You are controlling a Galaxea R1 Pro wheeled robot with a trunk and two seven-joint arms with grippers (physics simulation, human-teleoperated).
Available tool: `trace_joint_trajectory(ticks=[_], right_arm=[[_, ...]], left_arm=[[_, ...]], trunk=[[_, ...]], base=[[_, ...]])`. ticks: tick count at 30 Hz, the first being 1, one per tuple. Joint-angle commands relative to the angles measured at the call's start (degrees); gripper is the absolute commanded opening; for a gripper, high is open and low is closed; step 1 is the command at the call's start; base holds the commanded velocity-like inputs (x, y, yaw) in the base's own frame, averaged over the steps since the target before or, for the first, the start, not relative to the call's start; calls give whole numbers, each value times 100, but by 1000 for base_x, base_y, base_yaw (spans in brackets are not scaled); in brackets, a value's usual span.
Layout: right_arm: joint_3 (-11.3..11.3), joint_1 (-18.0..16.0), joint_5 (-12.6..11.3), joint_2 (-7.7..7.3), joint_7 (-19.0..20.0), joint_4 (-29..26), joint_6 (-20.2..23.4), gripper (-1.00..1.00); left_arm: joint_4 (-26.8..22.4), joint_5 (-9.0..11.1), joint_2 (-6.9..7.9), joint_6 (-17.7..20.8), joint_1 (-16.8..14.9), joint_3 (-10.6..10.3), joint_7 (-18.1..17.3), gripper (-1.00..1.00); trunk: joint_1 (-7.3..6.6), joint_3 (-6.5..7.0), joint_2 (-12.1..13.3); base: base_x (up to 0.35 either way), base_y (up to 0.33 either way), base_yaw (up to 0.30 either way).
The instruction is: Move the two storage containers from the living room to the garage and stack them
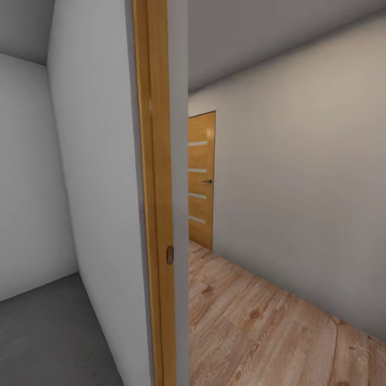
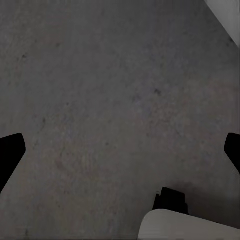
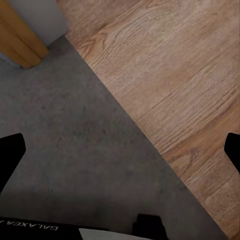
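Robot sits at a doorway, straddling the threshold. Left gripper (image 2: pixel 120 150): fingers spread wide, nothing between them, dark-grey concrete floor (image 2: pixel 100 90) directly below, a white wall base off past its fingertips. Right gripper (image 3: pixel 120 150): also wide open and empty; under it the concrete meets light wood-plank flooring (image 3: pixel 170 75), with the wooden door frame (image 3: pixel 20 40) foot just ahead. Head view: frame edge (image 1: pixel 158 214) dead centre, corridor with a wooden door (image 1: pixel 201 182) beyond. No storage container within reach of either gripper, so I can't describe one. Both arms look parked low for driving, my guess.
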Motion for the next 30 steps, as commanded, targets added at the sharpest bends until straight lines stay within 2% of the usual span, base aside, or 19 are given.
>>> trace_joint_trajectory(ticks=[1, 6, 17, 30], right_arm=[[-4, -11, 41, 1, -2, 25, -38, 100], [-4, 13, 41, 16, 4, 26, -35, 100], [5, -276, 47, 22, -12, -8, -5, 100], [5, -266, 11, 30, -11, -1, -3, 100]], left_arm=[[25, 58, -1, -51, -7, -14, -2, 100], [25, 58, -7, -51, -2, -14, 7, 100], [-2, 50, 0, -66, 74, -14, 3, 100], [-2, 50, 6, -66, 78, -18, 3, 100]], trunk=[[3, -7, -5], [3, -7, -5], [3, -7, -5], [3, -7, -5]], base=[[190, 0, 0], [73, 0, 0], [0, 0, 0], [0, 0, 0]])
